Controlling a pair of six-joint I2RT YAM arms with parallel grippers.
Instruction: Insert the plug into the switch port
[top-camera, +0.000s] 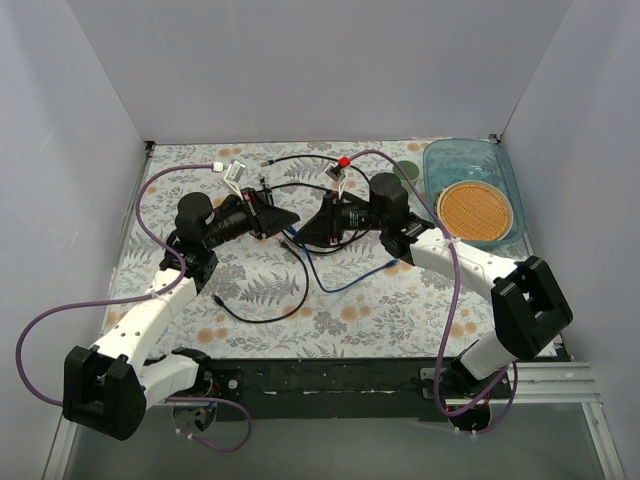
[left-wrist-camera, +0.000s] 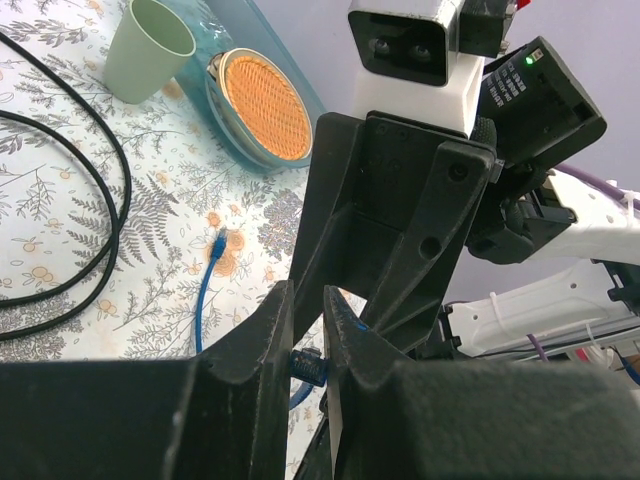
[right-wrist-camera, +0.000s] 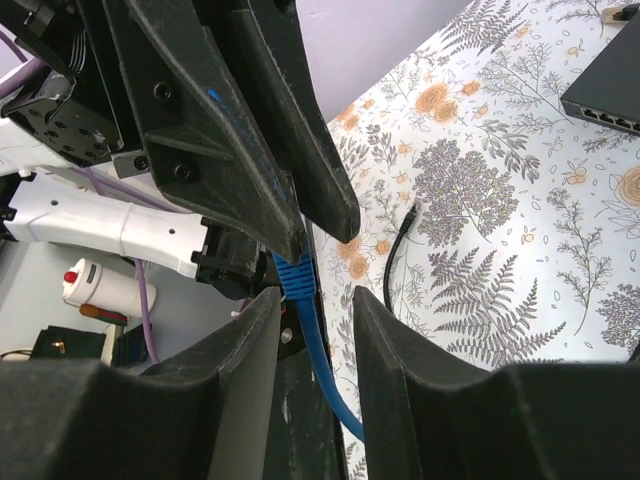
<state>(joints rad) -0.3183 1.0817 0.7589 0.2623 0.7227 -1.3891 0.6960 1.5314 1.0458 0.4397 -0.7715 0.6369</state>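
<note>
Transferring the plug (right-wrist-camera: 297, 275), we judge: left end effector (left-wrist-camera: 305, 310) pinches it; right end effector (right-wrist-camera: 316, 300), open astride the cable (right-wrist-camera: 325, 380), must close next.

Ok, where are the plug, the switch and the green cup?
plug (right-wrist-camera: 297, 275): right wrist view, blue connector body.
switch (right-wrist-camera: 614, 80): right wrist view, dark top face.
green cup (left-wrist-camera: 140, 68): left wrist view, outer wall.

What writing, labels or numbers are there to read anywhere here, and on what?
White print on the black box with the green light, on the right arm's wrist: too small and blurred to read.
On the switch: no label legible.
Nothing else shows readable text.
</note>
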